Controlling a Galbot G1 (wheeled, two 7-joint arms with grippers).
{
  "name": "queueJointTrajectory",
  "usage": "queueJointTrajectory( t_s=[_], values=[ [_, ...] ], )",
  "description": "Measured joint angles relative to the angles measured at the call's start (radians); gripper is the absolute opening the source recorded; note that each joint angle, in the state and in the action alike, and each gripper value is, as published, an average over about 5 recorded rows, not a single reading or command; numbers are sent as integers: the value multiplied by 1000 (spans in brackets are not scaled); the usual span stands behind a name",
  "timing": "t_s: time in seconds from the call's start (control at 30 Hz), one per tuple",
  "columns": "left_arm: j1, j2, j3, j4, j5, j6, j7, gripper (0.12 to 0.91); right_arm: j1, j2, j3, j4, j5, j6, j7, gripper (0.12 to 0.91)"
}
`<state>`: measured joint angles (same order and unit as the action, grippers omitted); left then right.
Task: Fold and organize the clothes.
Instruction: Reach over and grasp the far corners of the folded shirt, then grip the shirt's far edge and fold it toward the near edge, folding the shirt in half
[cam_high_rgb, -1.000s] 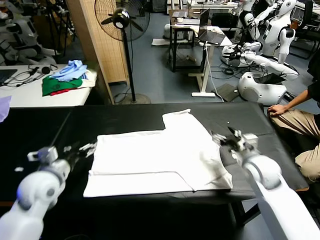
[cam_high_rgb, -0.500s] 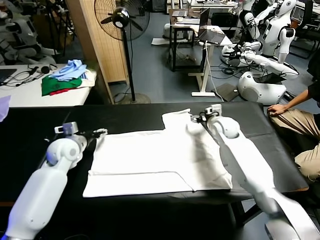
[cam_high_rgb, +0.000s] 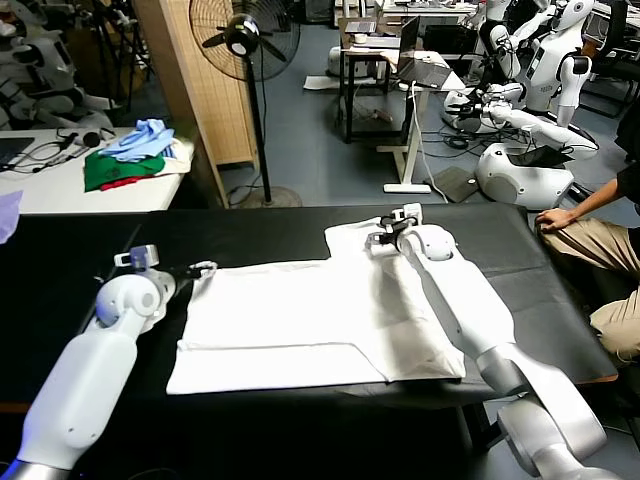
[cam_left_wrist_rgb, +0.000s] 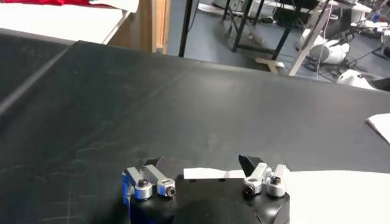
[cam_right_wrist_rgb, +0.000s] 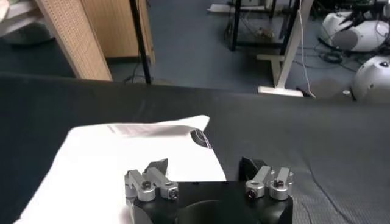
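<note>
The white T-shirt (cam_high_rgb: 310, 320) lies spread on the black table (cam_high_rgb: 80, 250), its near edge folded over and one sleeve (cam_high_rgb: 355, 240) sticking out on the far side. My left gripper (cam_high_rgb: 200, 268) is at the shirt's far left corner. In the left wrist view this gripper (cam_left_wrist_rgb: 201, 163) is open, with the shirt's white edge (cam_left_wrist_rgb: 207, 173) lying between its fingers. My right gripper (cam_high_rgb: 385, 228) hovers over the far sleeve. It (cam_right_wrist_rgb: 205, 165) is open, straddling the sleeve's edge (cam_right_wrist_rgb: 122, 152), where a small dark print (cam_right_wrist_rgb: 200, 139) shows.
A pile of blue, green and red garments (cam_high_rgb: 130, 155) sits on a white table at the back left. A standing fan (cam_high_rgb: 245, 40) and a wooden panel (cam_high_rgb: 190, 90) are behind the black table. A seated person (cam_high_rgb: 600, 240) is at the right edge.
Both arms swung from the shirt's left and right sides to its far edge. The left gripper reached the far left corner; the right gripper came onto the far sleeve.
</note>
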<state>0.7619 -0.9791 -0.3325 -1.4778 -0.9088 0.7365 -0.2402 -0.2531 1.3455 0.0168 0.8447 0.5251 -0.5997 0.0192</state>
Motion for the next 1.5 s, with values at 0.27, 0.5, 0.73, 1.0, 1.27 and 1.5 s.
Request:
queueJointTrajectory(
  t_s=[0.27,0.5,0.73,1.0,1.27,1.5],
  values=[
    [10,-12,-2,15,24,-4,19,228,-10,9,6,8,-4,9,3,553],
    [16,-16,-10,1,17,1,30,127,-35,1,23,34,-24,59,15,178],
    [30,-10,-32,-30,30,1,55,126,-83,-26,46,108,-31,159,-5,123],
    [64,22,-67,-104,46,-4,58,126,-199,-126,75,347,24,132,-1,123],
    [177,84,-113,-265,39,-37,55,126,-365,-271,132,627,132,38,44,123],
    [311,114,-166,-425,34,-35,23,126,-511,-371,167,813,184,-73,102,123]
  ],
)
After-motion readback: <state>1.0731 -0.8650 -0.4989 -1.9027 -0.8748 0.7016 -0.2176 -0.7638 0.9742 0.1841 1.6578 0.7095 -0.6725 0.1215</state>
